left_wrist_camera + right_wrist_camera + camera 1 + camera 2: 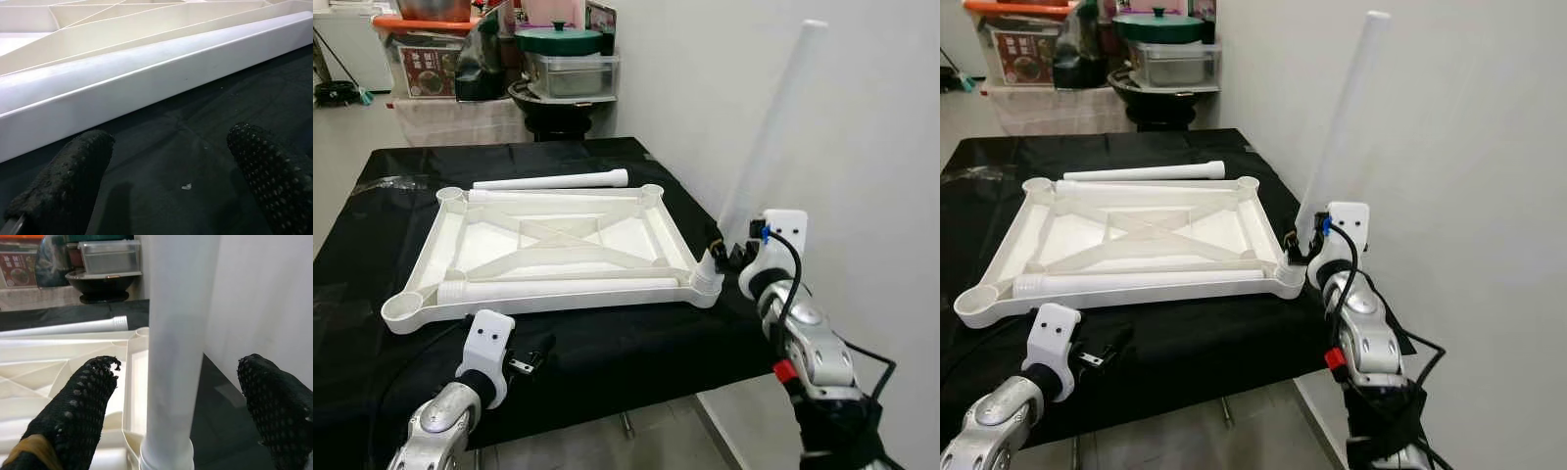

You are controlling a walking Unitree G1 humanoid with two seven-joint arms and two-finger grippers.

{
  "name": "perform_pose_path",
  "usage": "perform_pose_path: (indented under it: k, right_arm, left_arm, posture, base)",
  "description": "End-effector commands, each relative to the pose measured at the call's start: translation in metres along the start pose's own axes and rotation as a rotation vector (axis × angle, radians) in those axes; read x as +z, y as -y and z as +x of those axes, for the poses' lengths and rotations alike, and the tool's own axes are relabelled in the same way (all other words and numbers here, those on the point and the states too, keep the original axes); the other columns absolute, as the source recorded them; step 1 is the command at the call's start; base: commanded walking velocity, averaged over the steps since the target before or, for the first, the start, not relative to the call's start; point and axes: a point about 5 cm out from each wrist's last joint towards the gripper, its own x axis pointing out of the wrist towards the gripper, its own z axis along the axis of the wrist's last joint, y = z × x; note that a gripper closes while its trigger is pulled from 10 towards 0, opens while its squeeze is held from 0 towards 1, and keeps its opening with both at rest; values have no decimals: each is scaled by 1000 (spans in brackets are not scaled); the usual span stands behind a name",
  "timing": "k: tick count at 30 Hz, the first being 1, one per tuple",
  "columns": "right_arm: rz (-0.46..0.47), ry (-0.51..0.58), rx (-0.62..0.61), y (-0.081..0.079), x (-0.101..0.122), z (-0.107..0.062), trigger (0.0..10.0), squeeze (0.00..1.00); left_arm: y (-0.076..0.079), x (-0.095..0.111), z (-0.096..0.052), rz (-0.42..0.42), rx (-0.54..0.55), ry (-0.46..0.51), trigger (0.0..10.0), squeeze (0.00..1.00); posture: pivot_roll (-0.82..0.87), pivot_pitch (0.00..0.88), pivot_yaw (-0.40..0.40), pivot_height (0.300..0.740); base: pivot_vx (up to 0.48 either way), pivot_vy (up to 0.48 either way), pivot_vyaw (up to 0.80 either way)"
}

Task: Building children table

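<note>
A white plastic tabletop [429,238] lies upside down on the black-covered table [607,362]. One white leg [773,127] stands in its near right corner socket [707,284], leaning right toward the wall. My right gripper [722,257] is open around the base of that leg [178,333], one black finger [78,406] on each side and gaps between. A second leg [558,287] lies along the tabletop's near edge. A third leg [553,180] rests on the cloth behind it. My left gripper [533,357] is open and low over the cloth, just before the tabletop's front rim [146,83].
The white wall [862,147] runs close along the table's right side. Behind the table stands a shelf with a green-lidded pot [560,39], a metal tray [573,73] and boxes [426,64]. The table's front edge is right by my arms.
</note>
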Motion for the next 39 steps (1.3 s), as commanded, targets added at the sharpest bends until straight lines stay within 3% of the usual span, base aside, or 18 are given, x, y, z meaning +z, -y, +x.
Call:
perform_pose_path:
  k: [1, 10, 15, 17, 18, 21, 24, 29, 32, 39]
  right_arm:
    - [4, -3, 4, -1, 2, -3, 10000, 0]
    - [-33, -42, 45, -4, -4, -29, 10000, 0]
    - [-76, -89, 86, -6, -11, -52, 10000, 0]
    - [-76, -89, 86, -6, -11, -52, 10000, 0]
    - [-109, -117, 129, -6, -16, -64, 10000, 0]
    - [-126, -130, 153, -6, -19, -69, 10000, 0]
    - [-131, -155, 351, -15, -22, -83, 10000, 0]
    - [-107, -127, 427, -19, -15, -83, 10000, 0]
    - [-93, -65, 468, -29, -6, -76, 10000, 0]
    - [-97, -31, 488, -47, -9, -73, 10000, 0]
  left_arm:
    - [1, -3, 0, -13, -3, -6, 10000, 0]
    - [-3, -1, -2, -17, 4, 2, 10000, 0]
    - [-5, 3, -5, -21, 16, 16, 10000, 0]
    - [-5, 3, -5, -21, 16, 16, 10000, 0]
    - [-6, 9, -8, -32, 15, 43, 10000, 0]
    - [-5, 11, -9, -37, 12, 55, 10000, 0]
    - [2, 19, -12, 1, -30, 89, 10000, 0]
    - [8, 25, -13, 7, -48, 113, 10000, 0]
    - [13, 35, -14, -7, -40, 164, 10000, 0]
    - [20, 50, -21, 11, -32, 241, 10000, 0]
  posture:
    - [32, 0, -66, 740]
    - [20, 0, -61, 740]
    - [17, 0, -62, 740]
    - [17, 0, -62, 740]
    - [16, 0, -61, 740]
    - [16, 0, -61, 740]
    - [14, 0, -55, 740]
    - [15, 0, -53, 740]
    - [24, 0, -53, 740]
    - [42, 0, -52, 740]
  base:
    - [0, 0, 0]
    - [0, 0, 0]
    - [0, 0, 0]
    - [0, 0, 0]
    - [0, 0, 0]
    - [0, 0, 0]
    - [0, 0, 0]
    - [0, 0, 0]
    - [0, 0, 0]
    - [0, -134, 0]
